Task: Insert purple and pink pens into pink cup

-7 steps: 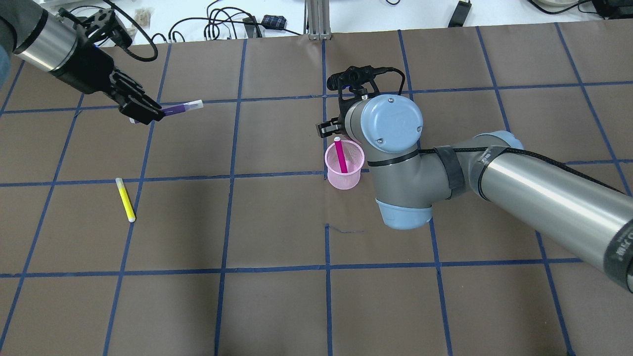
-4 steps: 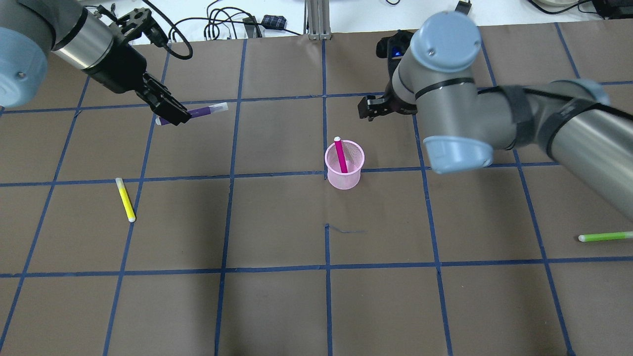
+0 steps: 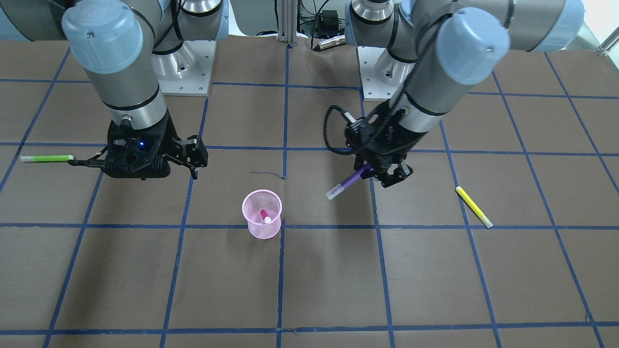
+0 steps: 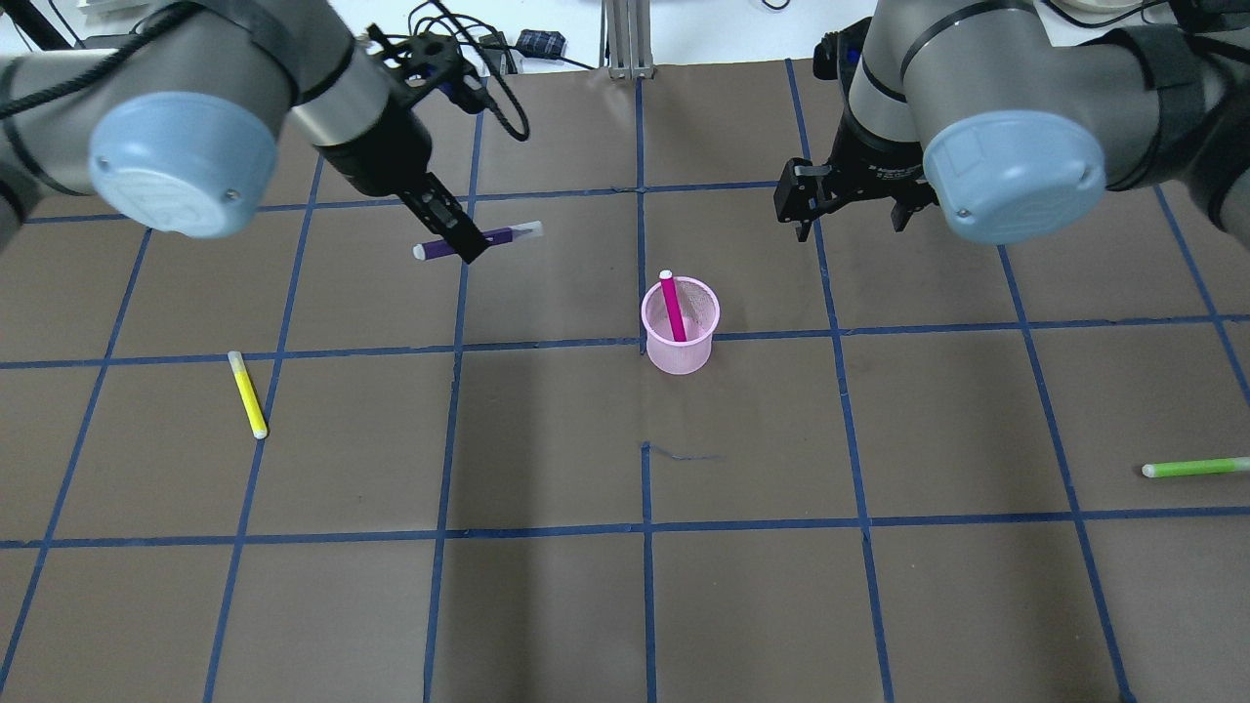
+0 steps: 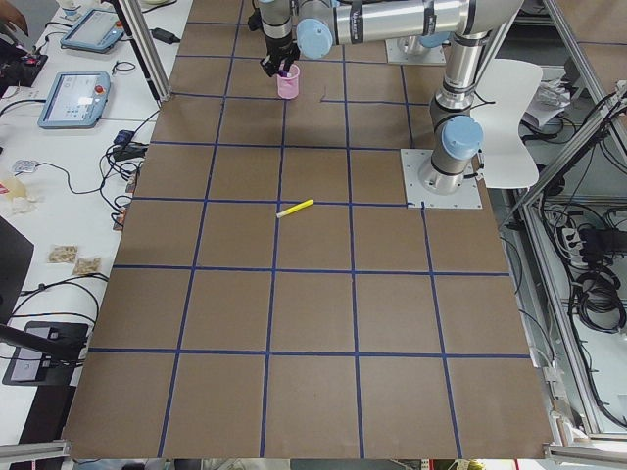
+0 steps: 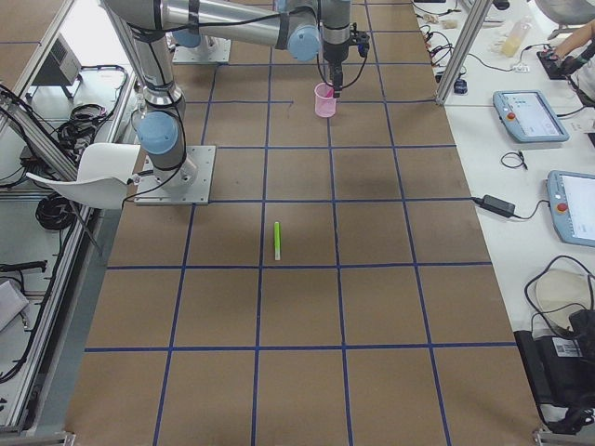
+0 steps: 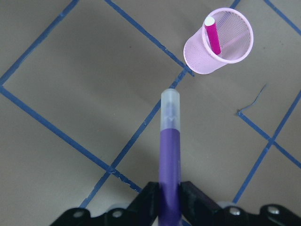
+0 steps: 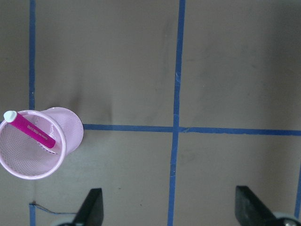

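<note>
- Brown paper gridded with blue tape covered the table [image 4: 547, 605]; a pink mesh cup [image 4: 681, 337] stood upright near its middle, beside a tape crossing
- A pink pen with a white end [image 4: 672, 305] leaned inside the cup; its tip rose above the rim
- The left gripper [image 4: 461, 239] clamped a purple pen with a clear cap [image 4: 493, 235] above the table; it hung left of the cup and farther back, apart from it
- The right gripper [image 4: 848, 223] hung with its fingers spread wide, holding nothing, to the far right of the cup
- A yellow pen [image 4: 247, 394] lay at the left; a green pen [image 4: 1193, 468] lay by the right edge
</note>
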Robot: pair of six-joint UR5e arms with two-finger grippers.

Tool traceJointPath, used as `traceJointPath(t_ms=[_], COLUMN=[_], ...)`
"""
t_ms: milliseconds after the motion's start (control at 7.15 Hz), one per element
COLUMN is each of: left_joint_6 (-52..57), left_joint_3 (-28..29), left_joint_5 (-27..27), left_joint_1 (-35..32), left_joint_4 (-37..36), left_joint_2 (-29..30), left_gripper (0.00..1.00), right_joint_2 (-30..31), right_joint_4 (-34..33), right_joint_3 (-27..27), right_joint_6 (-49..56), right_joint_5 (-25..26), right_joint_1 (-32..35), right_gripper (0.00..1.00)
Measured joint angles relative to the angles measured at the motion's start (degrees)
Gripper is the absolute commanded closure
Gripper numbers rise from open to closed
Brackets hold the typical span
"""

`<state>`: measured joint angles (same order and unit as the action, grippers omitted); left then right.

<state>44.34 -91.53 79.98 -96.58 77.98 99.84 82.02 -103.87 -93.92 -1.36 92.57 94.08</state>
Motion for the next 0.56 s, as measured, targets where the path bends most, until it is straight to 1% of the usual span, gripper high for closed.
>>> traceJointPath(t_ms=[280, 419, 559], left_joint_6=[-4.82, -5.42, -5.77], left_joint_3=[0.44, 0.62, 0.83], left_joint_5=[7.07, 11.07, 13.64], left_joint_1=[-9.53, -13.34, -15.81], left_joint_4=[-4.29, -5.2, -6.27], left_joint_2=[3.91, 5.9, 7.5], left_gripper=[1.0, 1.0, 1.0], right_joint_2=[0.2, 0.52, 0.85], right_joint_4=[7.9, 11.05, 12.88], right_joint_3=[3.11, 4.8, 5.91], right_joint_6=[0.01, 0.0, 0.01], right_joint_5=[0.58, 0.33, 0.01], right_joint_1=[-0.79, -0.99, -1.05], right_gripper=[0.0, 0.0, 0.0])
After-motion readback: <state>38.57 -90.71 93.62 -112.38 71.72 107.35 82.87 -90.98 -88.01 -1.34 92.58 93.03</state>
